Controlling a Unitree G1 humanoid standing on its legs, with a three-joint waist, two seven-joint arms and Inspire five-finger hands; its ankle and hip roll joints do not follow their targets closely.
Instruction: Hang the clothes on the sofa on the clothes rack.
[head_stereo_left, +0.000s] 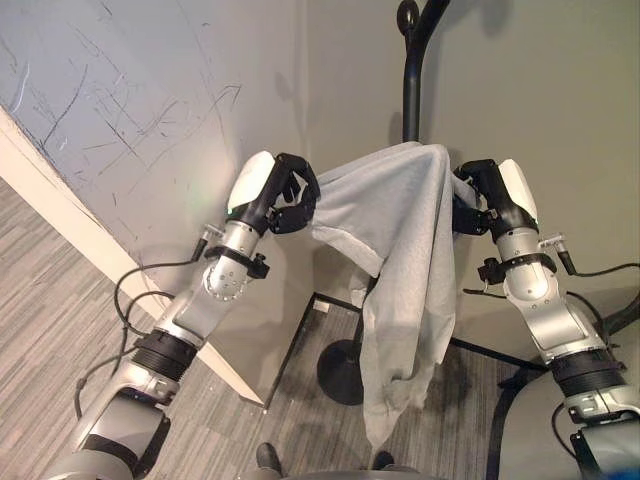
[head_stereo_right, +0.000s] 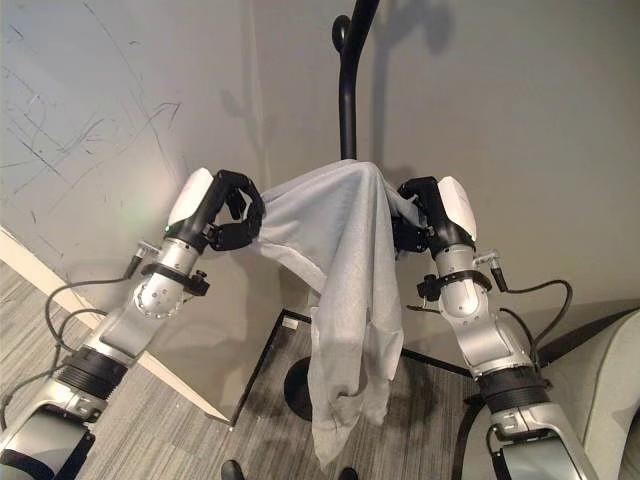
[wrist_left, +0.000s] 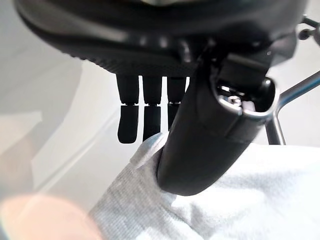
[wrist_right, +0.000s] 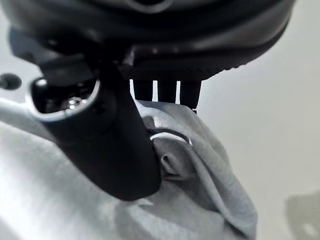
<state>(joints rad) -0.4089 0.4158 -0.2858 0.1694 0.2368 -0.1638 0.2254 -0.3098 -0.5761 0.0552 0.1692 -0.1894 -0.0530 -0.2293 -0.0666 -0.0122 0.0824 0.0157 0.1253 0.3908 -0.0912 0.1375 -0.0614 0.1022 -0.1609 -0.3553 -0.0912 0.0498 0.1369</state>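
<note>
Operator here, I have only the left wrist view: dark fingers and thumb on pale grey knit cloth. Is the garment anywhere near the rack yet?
Observer: Yes. The pale grey knit garment is held up against the black metal pole of the clothes rack, its top edge draped at the pole.
Operator: What is the other hand doing?
Observer: The right hand is pinching the garment's far edge, on the pole's other side from the left hand.
Operator: Does the cloth reach the floor?
Observer: It hangs in a long fold past the rack's round black base; I cannot tell whether it touches the grey striped carpet.
</note>
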